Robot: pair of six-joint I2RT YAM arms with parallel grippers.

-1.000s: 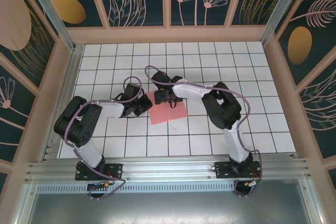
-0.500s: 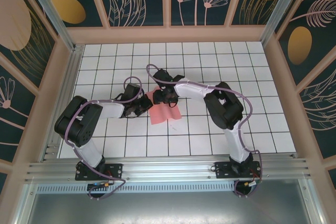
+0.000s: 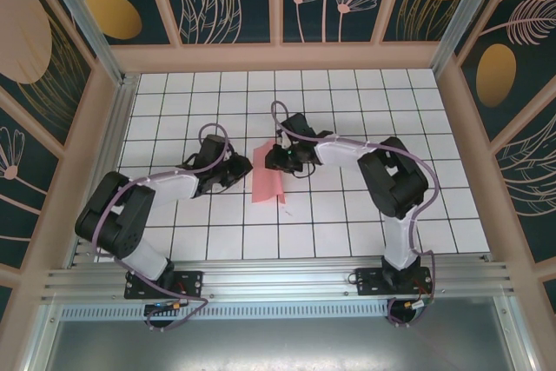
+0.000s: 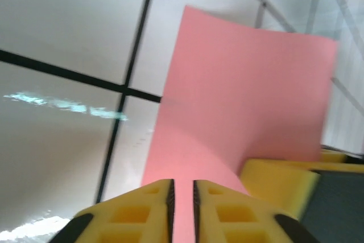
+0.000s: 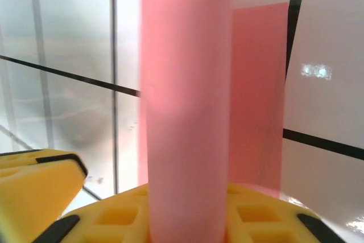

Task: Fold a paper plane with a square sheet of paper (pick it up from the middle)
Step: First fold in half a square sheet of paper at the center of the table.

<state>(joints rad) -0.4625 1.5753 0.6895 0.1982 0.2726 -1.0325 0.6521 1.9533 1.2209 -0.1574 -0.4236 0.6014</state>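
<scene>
From above, the thin salmon-pink square sheet of paper (image 3: 268, 185) lies doubled into a narrow strip on the white tiled table (image 3: 347, 219). Its long axis runs away from the bases, with the left gripper (image 3: 241, 168) just beside its left edge and the right gripper (image 3: 274, 161) at its far end, the right one nearer. At the left wrist, the left gripper (image 4: 182, 189) has its yellow pads (image 4: 131, 215) a slit apart with the sheet (image 4: 244, 83) running into it, so I cannot tell whether it pinches; at the right wrist, the right gripper (image 5: 187, 197) is pressed onto the bowed fold of the sheet (image 5: 187, 83), which rises straight ahead

We see white table (image 3: 365, 223), black grid lines. On it, near middle: pink paper (image 3: 266, 185), near end on tiles, far part lifted, curled.
</scene>
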